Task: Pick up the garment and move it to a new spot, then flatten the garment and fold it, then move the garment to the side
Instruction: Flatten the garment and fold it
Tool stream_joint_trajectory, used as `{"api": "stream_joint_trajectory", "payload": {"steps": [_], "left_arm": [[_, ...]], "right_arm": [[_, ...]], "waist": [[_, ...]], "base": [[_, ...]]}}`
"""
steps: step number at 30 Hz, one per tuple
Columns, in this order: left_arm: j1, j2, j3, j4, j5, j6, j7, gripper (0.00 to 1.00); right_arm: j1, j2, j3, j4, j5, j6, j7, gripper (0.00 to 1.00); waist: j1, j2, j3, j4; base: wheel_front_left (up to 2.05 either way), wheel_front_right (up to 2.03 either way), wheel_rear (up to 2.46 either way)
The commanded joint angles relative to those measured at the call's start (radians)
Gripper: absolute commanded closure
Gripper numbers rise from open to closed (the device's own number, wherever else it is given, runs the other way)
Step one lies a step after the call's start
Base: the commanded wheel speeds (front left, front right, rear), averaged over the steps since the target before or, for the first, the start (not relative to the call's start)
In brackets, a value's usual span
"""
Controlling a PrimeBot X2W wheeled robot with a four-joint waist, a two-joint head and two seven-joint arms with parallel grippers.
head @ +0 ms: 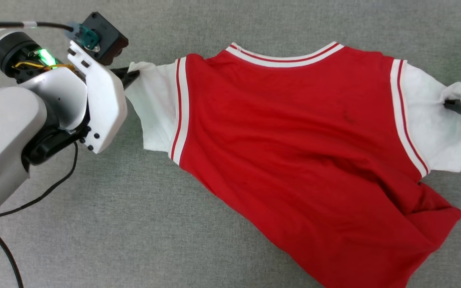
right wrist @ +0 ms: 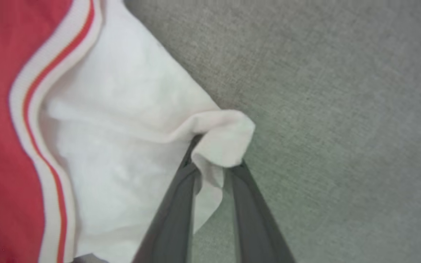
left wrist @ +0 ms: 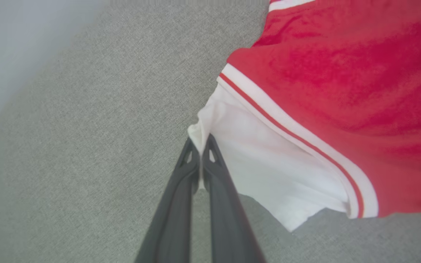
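The garment (head: 294,140) lies spread on the grey cloth surface (head: 134,224), red body up, collar at the far side and its hem rumpled at the lower right. At the tip of its left white sleeve (left wrist: 261,157), my left gripper (head: 132,76) (left wrist: 200,142) is shut on the corner, fingers pressed together. My right gripper (head: 451,105) (right wrist: 216,157) has a bunched fold of the right white sleeve (right wrist: 122,128) between its narrowed fingers. That sleeve is drawn to a point at the gripper.
A black cable (head: 46,192) trails over the surface beneath my left arm (head: 10,132). The surface's edge and a pale floor (left wrist: 13,44) lie beyond the left sleeve in the left wrist view.
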Motion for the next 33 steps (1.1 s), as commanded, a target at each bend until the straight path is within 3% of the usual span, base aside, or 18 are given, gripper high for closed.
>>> {"api": "stream_joint_trajectory", "payload": {"steps": [1,9,20,25,33], "left_arm": [[-0.003,0.002,0.003,0.005,0.001,-0.001,-0.008,1.00],[0.007,0.000,0.029,0.016,0.016,0.002,-0.107,1.00],[-0.066,0.002,0.094,-0.025,0.084,0.078,-0.219,1.00],[-0.135,-0.032,0.121,-0.014,0.105,0.089,-0.228,1.00],[-0.306,-0.123,0.178,0.121,0.108,0.056,-0.240,1.00]], "right_arm": [[0.040,0.018,0.023,0.017,-0.004,0.003,-0.014,1.00],[-0.017,-0.023,0.028,-0.021,-0.009,0.001,-0.220,1.00],[-0.089,-0.116,0.001,-0.121,-0.057,0.001,-0.447,1.00],[-0.158,-0.088,-0.051,-0.109,-0.104,0.001,-0.517,1.00],[-0.349,-0.012,-0.097,-0.012,-0.232,0.001,-0.562,1.00]], "waist": [[-0.0001,0.0000,-0.019,-0.009],[-0.0001,0.0000,-0.121,-0.038],[-0.0001,0.0000,-0.209,-0.066],[-0.0001,0.0000,-0.219,-0.073],[-0.0001,0.0000,-0.174,-0.075]], "base": [[0.00,0.00,0.00],[0.00,0.00,0.00],[0.00,0.00,0.00],[0.00,0.00,0.00],[0.00,0.00,0.00]]}}
